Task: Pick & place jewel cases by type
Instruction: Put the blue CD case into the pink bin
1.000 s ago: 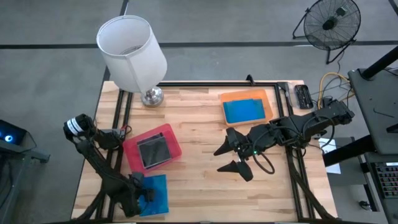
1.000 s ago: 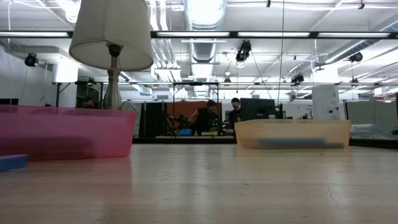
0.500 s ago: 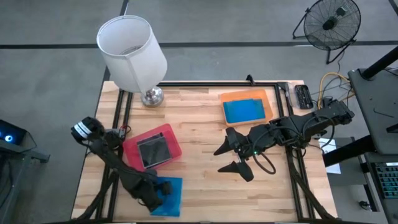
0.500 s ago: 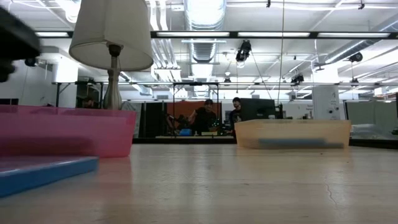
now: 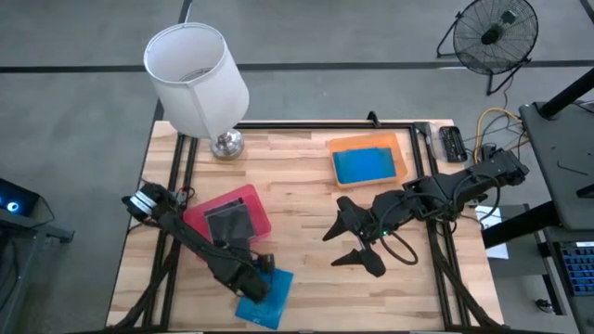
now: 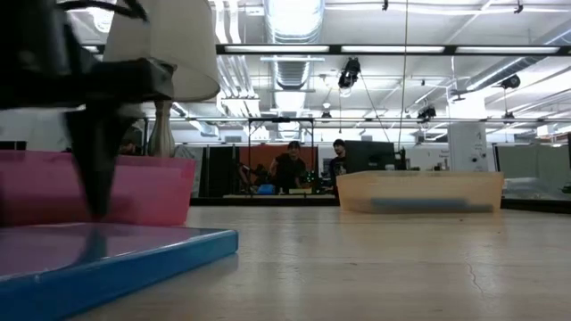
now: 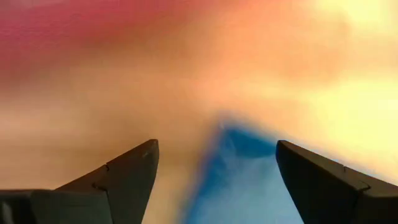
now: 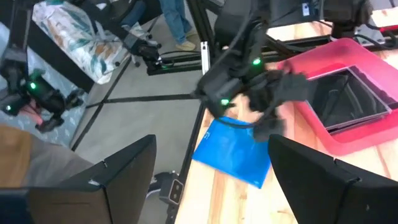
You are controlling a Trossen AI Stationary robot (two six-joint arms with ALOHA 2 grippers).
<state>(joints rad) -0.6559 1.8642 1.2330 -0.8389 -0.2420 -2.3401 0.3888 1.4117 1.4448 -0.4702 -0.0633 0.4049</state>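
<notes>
- Nearest the front edge: one blue jewel case lay flat on the table, skewed, one corner close to the edge.
- Left gripper sat right over that case's inner edge – fingers spread wide, released, nothing held. Wrist view showed the case's corner between the two fingers; low view showed one finger pointing straight down at the case's top face. Contact or a small gap – couldn't tell.
- Step in hand, my read: left arm setting up to pick the blue case, grasp not yet made.
- Further in, left side: pink tray with dark jewel cases inside. How many were stacked – couldn't tell.
- Mid-table, right of centre: right gripper hung above bare wood, jaws apart, empty, well apart from any case. Looked like it was waiting.
- Far right: orange tray holding blue jewel cases, count unclear. So blue goes orange, dark goes pink.
- Far left corner: lamp, clear of the work.
- Next move needs: the case is thin and flat on the wood, so a finger has to get under an edge, or the case has to overhang the table edge, before closing. Then lift clear and carry it across to the orange tray.
- That tray is on the right arm's side – a long reach for the left arm, so a handover or mid-table drop may be needed.
- Risk: the case sliding off the front edge.
</notes>
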